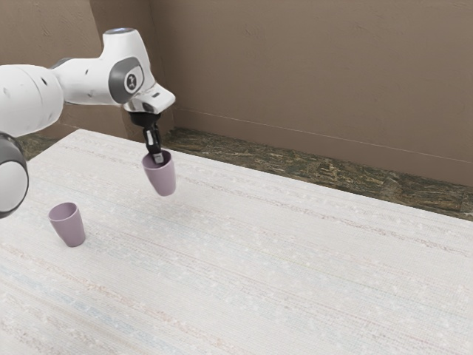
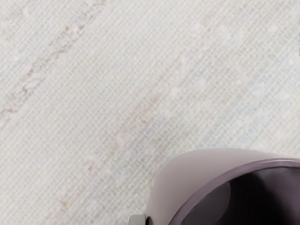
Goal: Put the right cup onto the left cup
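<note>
The hand (image 1: 157, 157) is clamped on the held cup (image 1: 162, 178), gripping its wall at the rim. This mauve cup is mouth up, with a slight lean in the exterior view; whether its base touches the counter (image 1: 259, 255), I cannot tell.

The other cup (image 1: 72, 228), also mauve, stands upright on the counter, well apart from the held cup and nearer the exterior view's left edge. It is closer to that view's camera too. The two cups are separate, neither one inside the other.

The white arm (image 1: 87, 81) comes in from the exterior view's left, passing above the counter's far left corner, and bends down to the hand. Pale, woven-looking and faintly striped, the counter runs on toward the exterior view's right. Past its far edge lie a dark, mottled floor (image 1: 310, 170) and a brown wall (image 1: 303, 81), both beyond the cups rather than between them.

The exterior view gives the whole outside of the held cup and the gap to the other cup. The wrist view looks into the held cup, at its smooth rim and dark inside, with a grey fingertip (image 2: 137, 220) against the outer wall and the counter's weave beyond.
</note>
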Controlling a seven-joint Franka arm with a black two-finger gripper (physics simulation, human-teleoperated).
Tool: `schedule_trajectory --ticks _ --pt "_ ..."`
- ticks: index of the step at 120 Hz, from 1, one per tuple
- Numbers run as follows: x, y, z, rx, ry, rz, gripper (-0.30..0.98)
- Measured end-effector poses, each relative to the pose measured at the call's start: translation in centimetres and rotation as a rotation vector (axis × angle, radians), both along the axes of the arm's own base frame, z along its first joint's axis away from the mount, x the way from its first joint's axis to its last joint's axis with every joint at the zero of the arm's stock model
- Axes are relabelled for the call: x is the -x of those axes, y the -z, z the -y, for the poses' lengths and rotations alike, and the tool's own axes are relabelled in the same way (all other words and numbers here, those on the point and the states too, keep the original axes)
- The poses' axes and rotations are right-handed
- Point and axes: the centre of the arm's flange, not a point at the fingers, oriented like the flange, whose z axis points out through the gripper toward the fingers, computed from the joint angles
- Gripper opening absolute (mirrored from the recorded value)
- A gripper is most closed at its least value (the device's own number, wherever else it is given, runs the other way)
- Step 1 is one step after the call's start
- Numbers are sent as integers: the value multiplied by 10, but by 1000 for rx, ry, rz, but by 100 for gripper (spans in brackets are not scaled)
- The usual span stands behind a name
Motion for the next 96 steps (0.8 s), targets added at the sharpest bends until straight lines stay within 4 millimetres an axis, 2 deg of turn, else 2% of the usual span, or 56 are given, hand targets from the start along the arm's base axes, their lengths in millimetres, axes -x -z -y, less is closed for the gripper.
schedule_trajectory --ticks 8,20,33,45,60,77,96 --pt "11 -16 -15 0 -28 1 -10" --pt "33 -30 -41 -10 -74 -20 -10" --pt "50 -36 -71 -15 -129 -49 -10" --pt "63 -36 -90 -23 -165 -81 -10" --pt "89 -37 -111 -15 -212 -116 -10" --pt "114 -27 -139 -9 -272 -156 -10" --pt "129 -26 -157 -18 -308 -173 -10"
